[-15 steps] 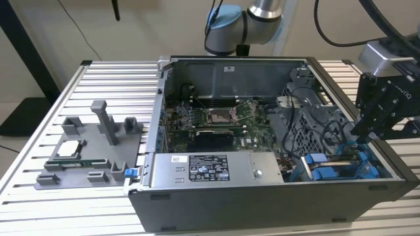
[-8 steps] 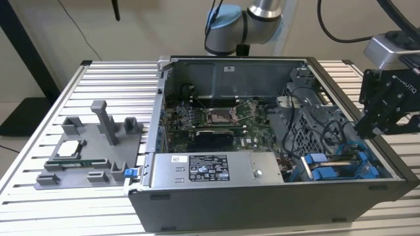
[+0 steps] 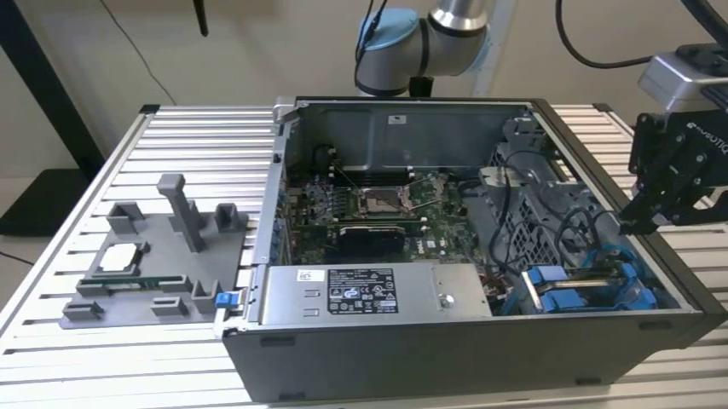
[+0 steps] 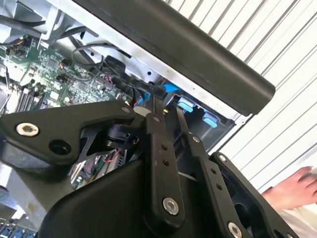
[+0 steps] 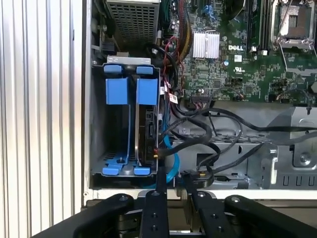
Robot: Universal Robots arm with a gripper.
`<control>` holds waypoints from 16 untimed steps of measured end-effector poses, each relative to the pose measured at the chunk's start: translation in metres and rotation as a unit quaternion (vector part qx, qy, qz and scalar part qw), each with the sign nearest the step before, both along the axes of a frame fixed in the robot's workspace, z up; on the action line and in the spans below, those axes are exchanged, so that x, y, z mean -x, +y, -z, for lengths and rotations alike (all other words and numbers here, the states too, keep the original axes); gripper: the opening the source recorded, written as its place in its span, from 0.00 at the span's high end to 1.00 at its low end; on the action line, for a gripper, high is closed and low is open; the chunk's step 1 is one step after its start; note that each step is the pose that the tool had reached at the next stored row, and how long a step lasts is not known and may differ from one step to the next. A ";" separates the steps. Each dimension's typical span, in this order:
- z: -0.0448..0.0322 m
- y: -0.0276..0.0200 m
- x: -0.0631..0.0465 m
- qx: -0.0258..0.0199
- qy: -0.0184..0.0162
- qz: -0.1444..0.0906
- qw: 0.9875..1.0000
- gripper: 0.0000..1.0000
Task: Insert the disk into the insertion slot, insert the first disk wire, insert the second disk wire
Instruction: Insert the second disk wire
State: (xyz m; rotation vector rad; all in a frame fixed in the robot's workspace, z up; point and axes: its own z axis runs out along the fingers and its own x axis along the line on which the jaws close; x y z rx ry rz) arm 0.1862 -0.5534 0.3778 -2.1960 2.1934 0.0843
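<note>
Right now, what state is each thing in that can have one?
computer case: open, side panel off.
disk: seated on edge in the insertion slot.
black wires: lying beside the slot, whether plugged in is unclear.
gripper: over the case rim, by the slot.

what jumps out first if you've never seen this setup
The open computer case sits in the middle of the slatted table, with its green motherboard laid bare. Next come the bright blue carriers in the drive bay at the case's near corner on the exterior view's right. The black end effector hangs just above that side.
</note>
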 end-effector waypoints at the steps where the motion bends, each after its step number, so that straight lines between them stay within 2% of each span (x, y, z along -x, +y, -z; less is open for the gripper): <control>1: 0.0000 0.0006 -0.001 0.000 0.000 0.000 1.000 0.00; 4: 0.0006 0.0019 -0.003 -0.001 0.000 0.000 1.000 0.00; 12: 0.0068 0.0024 -0.005 -0.008 0.000 0.000 1.000 0.00; 16: 0.0082 0.0024 -0.005 -0.014 0.000 0.001 1.000 0.00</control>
